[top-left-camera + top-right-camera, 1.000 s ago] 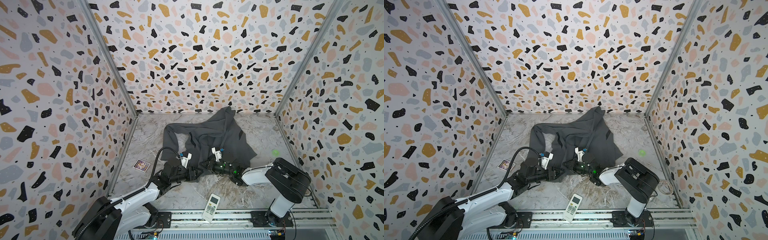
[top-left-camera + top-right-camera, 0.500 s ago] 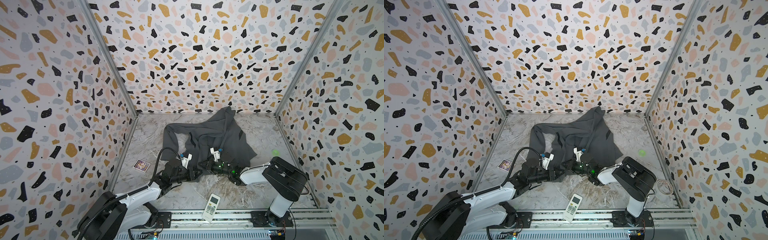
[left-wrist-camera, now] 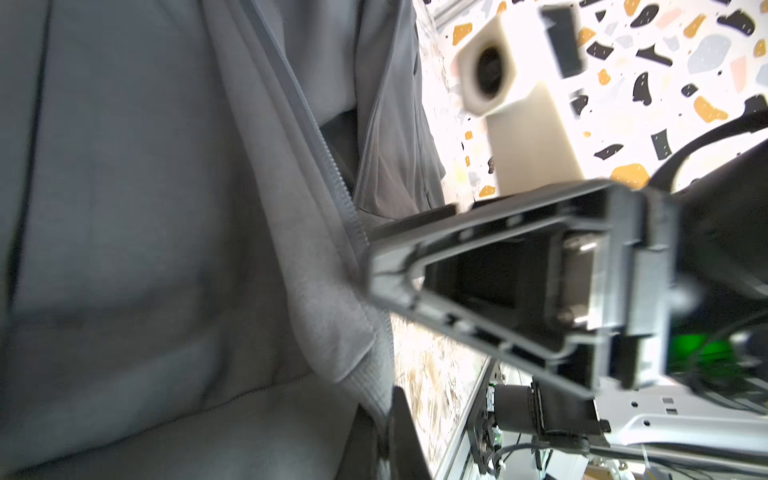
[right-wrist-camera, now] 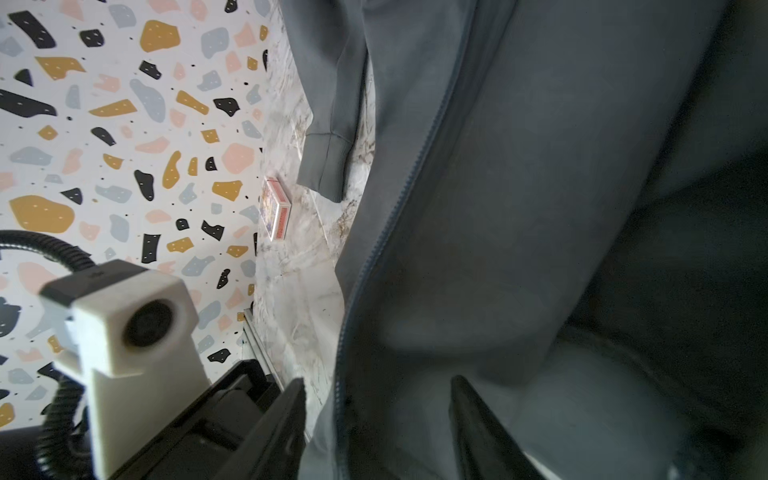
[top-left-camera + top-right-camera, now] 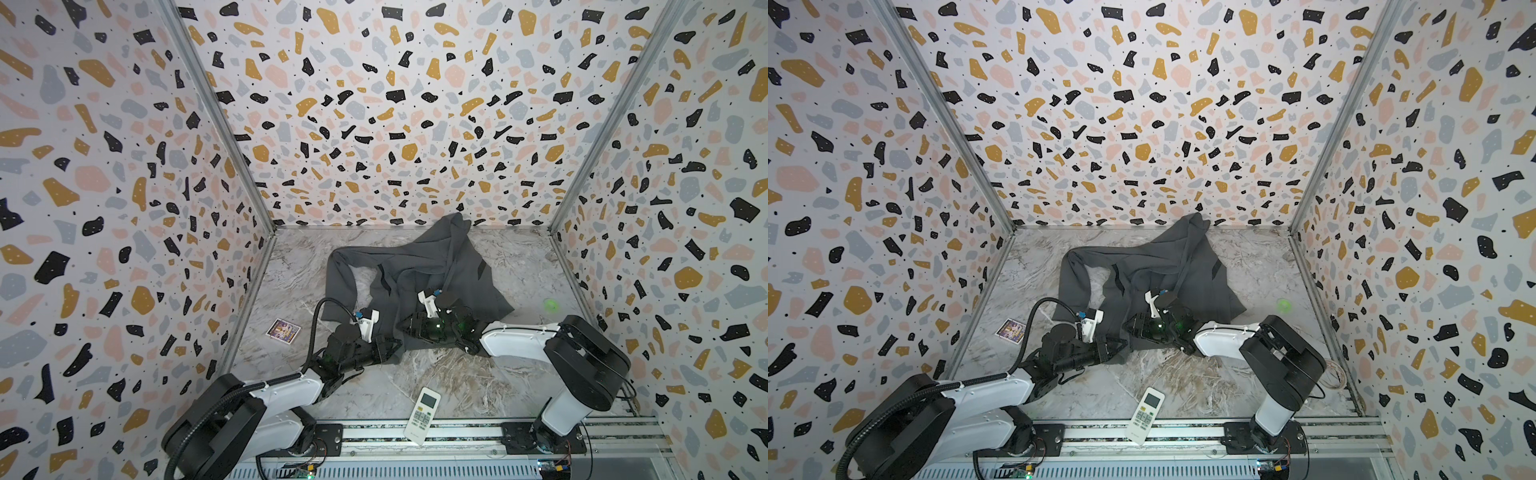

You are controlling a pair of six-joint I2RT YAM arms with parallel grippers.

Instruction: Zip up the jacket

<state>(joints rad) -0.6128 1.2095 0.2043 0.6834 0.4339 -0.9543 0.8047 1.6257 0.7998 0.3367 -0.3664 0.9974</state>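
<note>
The dark grey jacket (image 5: pixel 419 270) (image 5: pixel 1154 270) lies crumpled and unzipped on the marble floor, collar toward the back wall. My left gripper (image 5: pixel 394 345) (image 5: pixel 1121 343) is at its near hem, shut on a fold of hem fabric in the left wrist view (image 3: pixel 384 440). One zip track (image 3: pixel 328 166) runs away from it. My right gripper (image 5: pixel 406 326) (image 5: pixel 1133 326) sits just beyond, open. In the right wrist view its fingers stand apart (image 4: pixel 378 415) on either side of the other zip edge (image 4: pixel 399 199), without pinching it. No slider shows.
A white remote control (image 5: pixel 422 409) (image 5: pixel 1144 409) lies near the front rail. A small card box (image 5: pixel 283 330) (image 5: pixel 1011 331) (image 4: pixel 276 212) sits left of the jacket by the side wall. A green ball (image 5: pixel 550 305) (image 5: pixel 1283 305) rests at right.
My left gripper has closed onto the jacket's hem. My right gripper, shut before, has opened and let the fabric go. Both arms have stayed almost where they were.
</note>
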